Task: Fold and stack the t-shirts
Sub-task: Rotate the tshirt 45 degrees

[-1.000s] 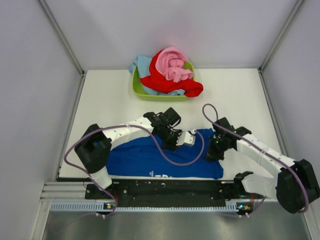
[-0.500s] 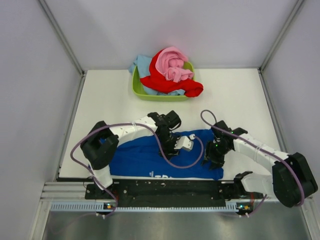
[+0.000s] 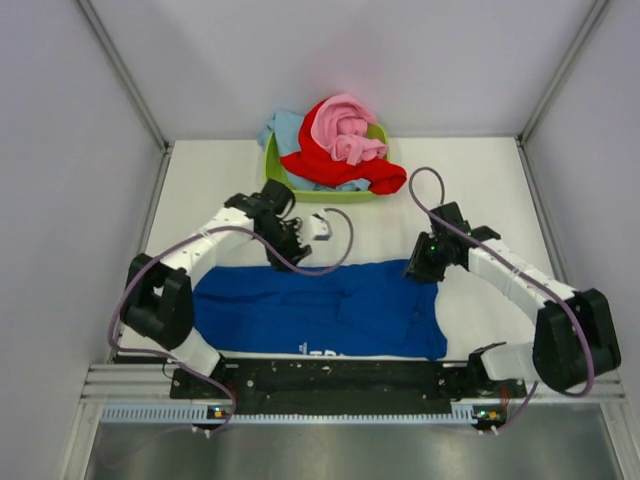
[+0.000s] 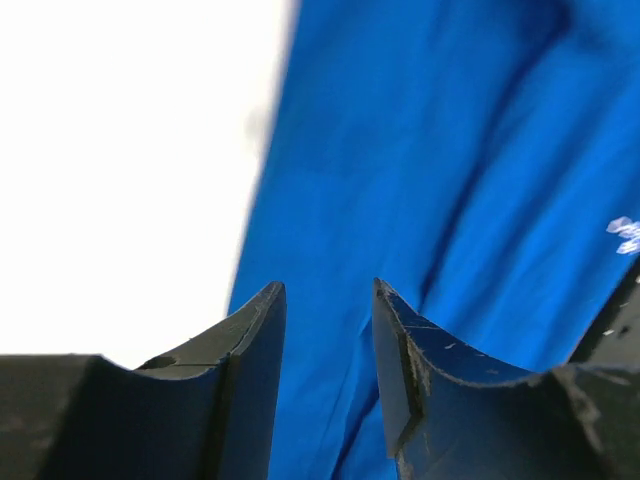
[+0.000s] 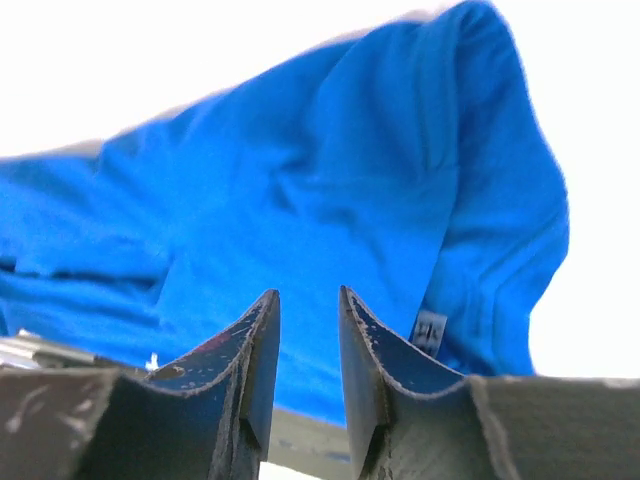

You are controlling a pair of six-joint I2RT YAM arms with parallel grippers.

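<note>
The left gripper (image 3: pixel 296 243) hangs left of centre in the top view. It is over the white table (image 3: pixel 470 190), just beyond the far edge of a royal blue cloth t-shirt (image 3: pixel 320 310). In the left wrist view its two dark fingers (image 4: pixel 255 340) stand apart with a narrow gap and nothing between them. Bare table fills the upper left of that frame and blue cloth (image 4: pixel 420 150) the right.

The right gripper (image 3: pixel 424 266) sits right of centre in the top view, at the upper right corner of the same shirt. Its fingers (image 5: pixel 258 345) are likewise parted a little and empty. Whether the tips touch the cloth cannot be told. Beyond them in the right wrist view the blue cloth (image 5: pixel 300 200) lies in soft folds. A small label (image 5: pixel 430 330) shows at its lower right.

The blue t-shirt lies spread across the lower middle of the top view, in front of the arm bases. White lettering (image 3: pixel 322 351) is partly visible at its near edge.

At the upper centre of the top view stands a lime green plastic tub (image 3: pixel 275 180), well apart from the blue shirt. It is heaped with crumpled cloth:
- A pink t-shirt (image 3: pixel 345 130) lies on top.
- A red t-shirt (image 3: pixel 335 165) lies under it and spills over the right rim onto the table.
- A light blue t-shirt (image 3: pixel 280 128) hangs over the left rim.
</note>
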